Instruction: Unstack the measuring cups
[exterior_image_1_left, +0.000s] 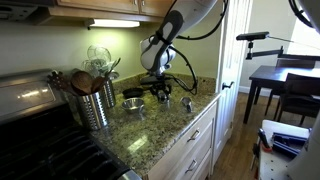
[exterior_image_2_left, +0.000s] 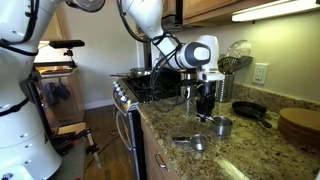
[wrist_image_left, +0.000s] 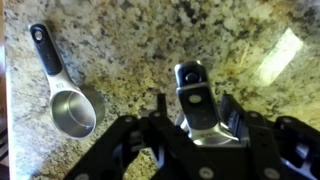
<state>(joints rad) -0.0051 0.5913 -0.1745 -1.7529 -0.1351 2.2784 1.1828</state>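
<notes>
Speckled granite worktop (wrist_image_left: 120, 40) fills my wrist view: one shiny silver black-handled measuring cup (wrist_image_left: 72, 108) lies apart, my fingers (wrist_image_left: 238, 115) flank the remaining silver cup stack (wrist_image_left: 200, 100), whether clamped I cannot tell, so unstacking seems partway done.

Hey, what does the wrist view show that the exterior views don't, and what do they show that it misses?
Only the wrist view: looking straight down, a stack of measuring cups sits between the fingers of the gripper; whether they pinch it is unclear. Only the exterior views: the utensil holder, the dark pan and the stove. Shared: the single measuring cup, lying apart, and the granite countertop.
</notes>
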